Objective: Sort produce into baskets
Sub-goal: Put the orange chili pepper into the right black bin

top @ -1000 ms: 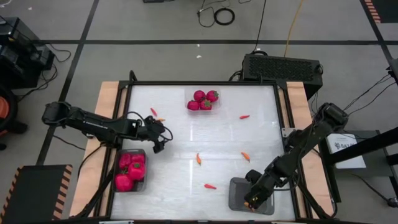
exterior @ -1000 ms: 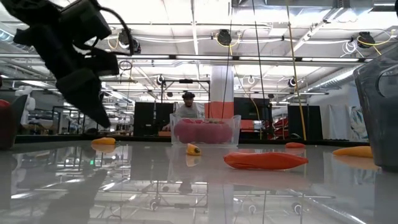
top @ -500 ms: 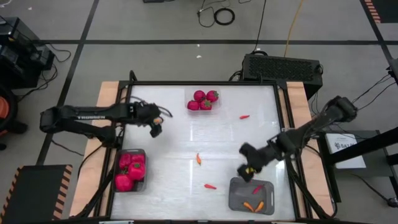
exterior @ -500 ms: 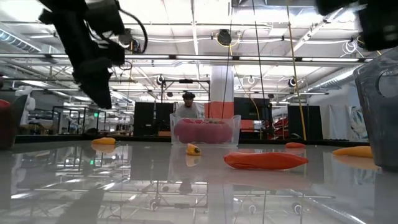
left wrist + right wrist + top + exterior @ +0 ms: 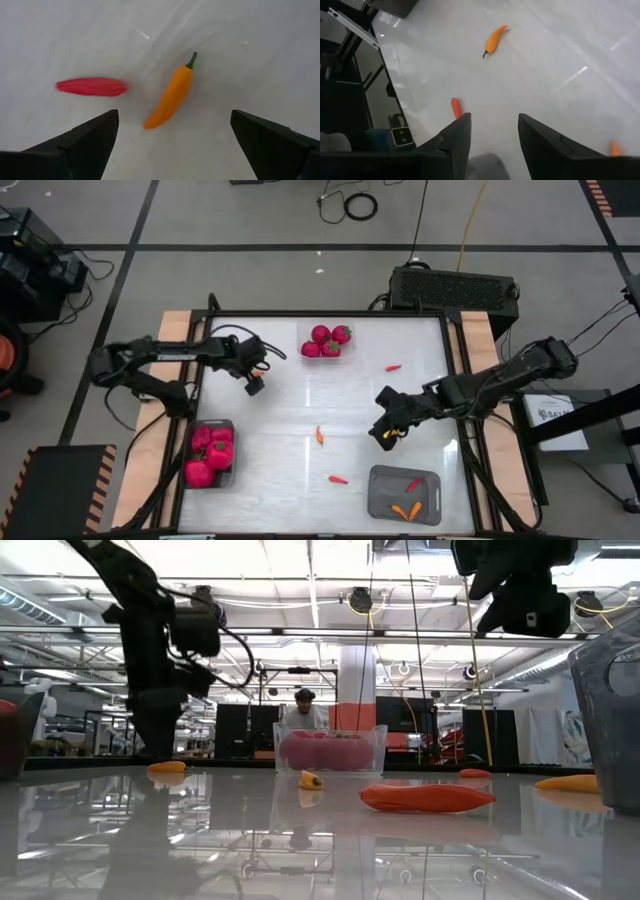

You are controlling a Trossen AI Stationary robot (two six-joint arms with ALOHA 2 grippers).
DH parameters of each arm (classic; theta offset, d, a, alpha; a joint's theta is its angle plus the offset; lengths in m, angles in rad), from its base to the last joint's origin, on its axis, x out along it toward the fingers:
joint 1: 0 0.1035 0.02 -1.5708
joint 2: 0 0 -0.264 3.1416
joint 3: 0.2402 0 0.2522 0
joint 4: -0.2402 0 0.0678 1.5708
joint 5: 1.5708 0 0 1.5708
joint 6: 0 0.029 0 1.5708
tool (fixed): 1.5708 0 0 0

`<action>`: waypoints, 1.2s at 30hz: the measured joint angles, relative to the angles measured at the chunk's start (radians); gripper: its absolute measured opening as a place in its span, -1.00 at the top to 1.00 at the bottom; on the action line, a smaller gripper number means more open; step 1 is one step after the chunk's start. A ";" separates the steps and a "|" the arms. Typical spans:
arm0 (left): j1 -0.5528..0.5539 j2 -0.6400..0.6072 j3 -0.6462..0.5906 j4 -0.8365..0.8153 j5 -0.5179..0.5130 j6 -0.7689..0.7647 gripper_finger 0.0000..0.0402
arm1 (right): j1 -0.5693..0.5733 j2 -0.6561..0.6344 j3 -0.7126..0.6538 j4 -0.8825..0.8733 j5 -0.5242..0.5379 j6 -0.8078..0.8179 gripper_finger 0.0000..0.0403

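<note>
My left gripper [image 5: 254, 385] [image 5: 172, 142] hangs open over the table's far left. Below it lie a slender red piece [image 5: 91, 86] and an orange one [image 5: 170, 95]. My right gripper [image 5: 385, 433] [image 5: 495, 145] is open and empty above the table's middle right, beside a small orange piece [image 5: 391, 436]. The left grey bin [image 5: 228, 425] holds magenta lumps [image 5: 208, 452]. The right grey bin [image 5: 380, 495] holds slender orange and red pieces [image 5: 408, 506]. The clear tray [image 5: 350, 352] holds round red pieces [image 5: 322, 340].
Loose slender pieces lie on the white table: red at the far right [image 5: 394, 367], orange in the middle [image 5: 319, 436], red near the front [image 5: 338, 479]. A black box with a perforated top [image 5: 455, 285] stands behind the table's far edge.
My right gripper has risen out of the right grey bin and gone toward the far edge and a little left, to the middle right of the table. My left gripper has gone from beside the left bin toward the far edge, over the two slender pieces.
</note>
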State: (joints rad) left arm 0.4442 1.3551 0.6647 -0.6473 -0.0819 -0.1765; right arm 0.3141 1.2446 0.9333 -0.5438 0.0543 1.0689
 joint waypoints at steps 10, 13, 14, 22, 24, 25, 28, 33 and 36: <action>0.000 0.125 0.003 0.084 0.033 0.000 -0.75 | 0.000 0.000 0.000 -0.006 0.001 -0.018 0.23; -0.001 0.126 0.004 0.083 0.039 0.000 -0.54 | 0.000 0.000 0.000 -0.006 0.001 -0.017 0.23; -0.002 0.127 0.004 0.084 0.041 0.000 -0.47 | -0.001 0.000 0.000 -0.006 0.003 -0.017 0.23; -0.002 0.128 0.002 0.092 0.042 -0.001 0.13 | -0.001 0.000 0.000 -0.006 0.033 -0.017 0.23; -0.002 0.129 0.002 0.095 0.036 -0.004 0.30 | 0.000 0.000 0.000 -0.006 0.033 -0.023 0.23; -0.002 0.129 0.004 0.094 0.034 -0.005 0.38 | 0.000 0.000 0.000 -0.006 0.033 -0.023 0.23; -0.002 0.121 0.014 0.090 0.058 -0.001 0.63 | 0.000 0.000 0.000 -0.006 0.033 -0.023 0.23; -0.043 0.082 0.042 0.123 0.203 -0.001 0.91 | 0.000 0.001 0.000 -0.006 0.033 -0.022 0.23; -0.077 0.060 0.065 0.176 0.328 -0.016 0.94 | 0.000 0.002 0.000 -0.005 0.033 -0.014 0.23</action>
State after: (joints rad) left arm 0.3667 1.4147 0.7297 -0.4716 0.2462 -0.1925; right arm 0.3138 1.2461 0.9333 -0.5490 0.0872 1.0549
